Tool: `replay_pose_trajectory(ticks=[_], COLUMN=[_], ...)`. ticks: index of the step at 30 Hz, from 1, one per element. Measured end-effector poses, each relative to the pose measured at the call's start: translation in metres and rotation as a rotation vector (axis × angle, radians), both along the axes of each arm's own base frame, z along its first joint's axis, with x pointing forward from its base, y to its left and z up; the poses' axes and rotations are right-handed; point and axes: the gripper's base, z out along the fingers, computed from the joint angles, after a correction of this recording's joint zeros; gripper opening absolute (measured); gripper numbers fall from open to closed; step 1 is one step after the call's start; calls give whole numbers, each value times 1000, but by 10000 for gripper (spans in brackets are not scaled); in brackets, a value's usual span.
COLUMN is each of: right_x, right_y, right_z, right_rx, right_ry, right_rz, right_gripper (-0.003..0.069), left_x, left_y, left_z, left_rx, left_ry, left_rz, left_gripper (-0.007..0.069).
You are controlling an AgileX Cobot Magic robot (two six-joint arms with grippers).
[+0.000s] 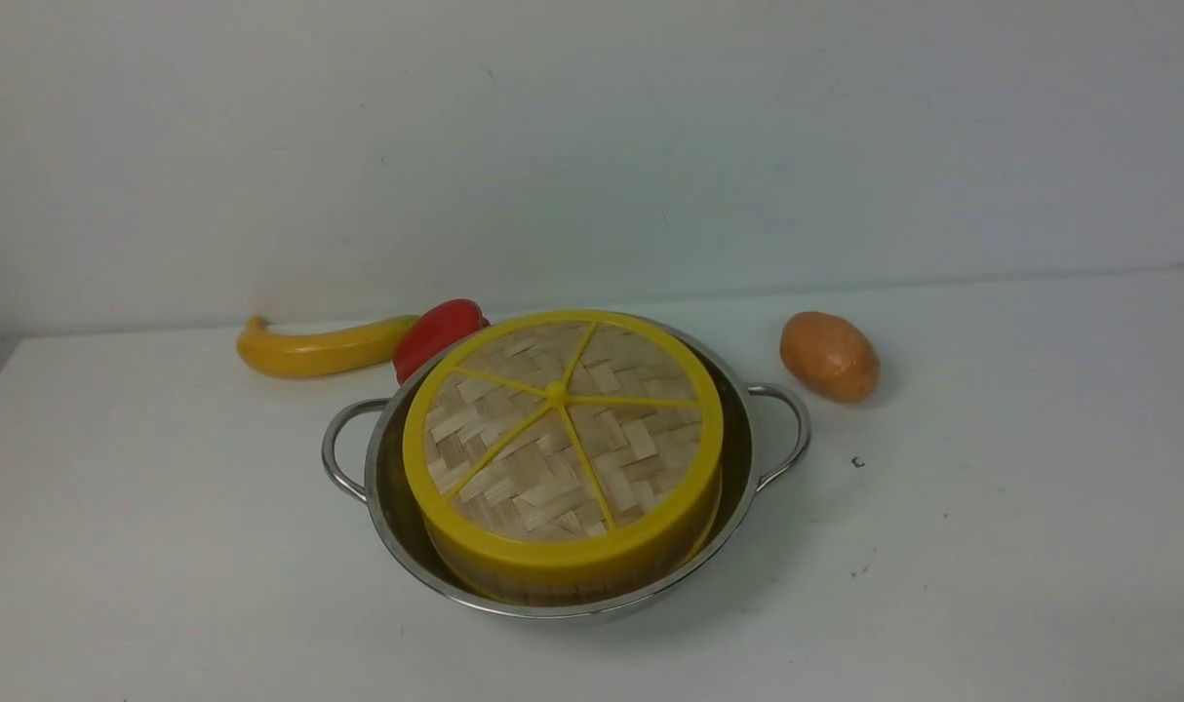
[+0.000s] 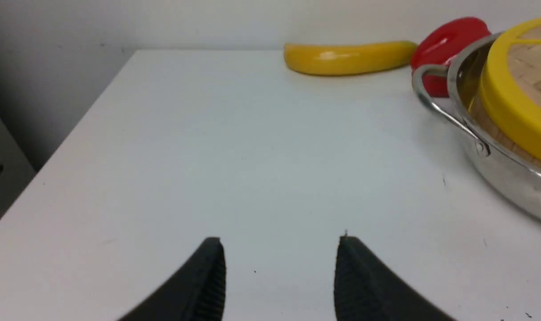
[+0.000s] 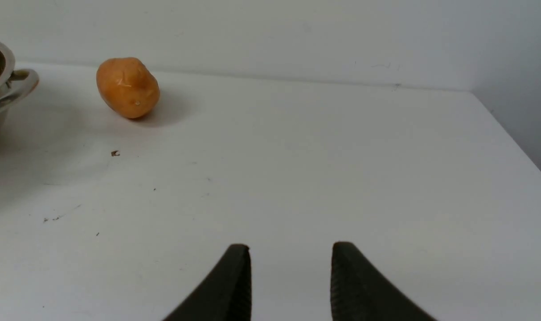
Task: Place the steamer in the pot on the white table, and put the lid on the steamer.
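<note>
Behind the white tabletop (image 1: 992,546) a plain pale wall closes the scene. We see the pot (image 1: 397,517) sitting toward the middle of the tabletop, nearer its back edge than its front, with the steamer (image 1: 553,583) inside it and the lid (image 1: 561,441) already resting on top, its yellow rim covering the steamer's upper edge. Our left gripper (image 2: 281,281) hangs over bare tabletop near the left edge, jaws parted and holding nothing; our right gripper (image 3: 290,285) hangs likewise toward the right edge, released and empty. By our judgement the task looks complete. Some risk remains: the lid seems to sit slightly tilted toward the front, so a knock to the pot's handles could slide it off. A banana (image 1: 324,346) and red pepper (image 1: 436,333) lie just behind the pot, a potato (image 1: 829,356) beside its right handle.
</note>
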Motion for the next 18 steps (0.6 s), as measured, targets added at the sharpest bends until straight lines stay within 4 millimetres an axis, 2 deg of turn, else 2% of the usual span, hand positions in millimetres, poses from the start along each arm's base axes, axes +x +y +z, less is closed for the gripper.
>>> replay_pose_trajectory(ticks=[5, 9, 18], right_x=[0, 0, 0], right_y=[0, 0, 0], right_z=[0, 0, 0], right_rx=[0, 0, 0], right_ry=[-1, -2, -3], right_rz=[0, 0, 0], right_gripper=[241, 241, 241], left_x=[1, 0, 1], left_y=[0, 0, -1], left_z=[-14, -33, -36], left_rx=[-3, -4, 34], left_ry=[25, 27, 10], left_rz=[-2, -3, -20], left_gripper=[322, 322, 322])
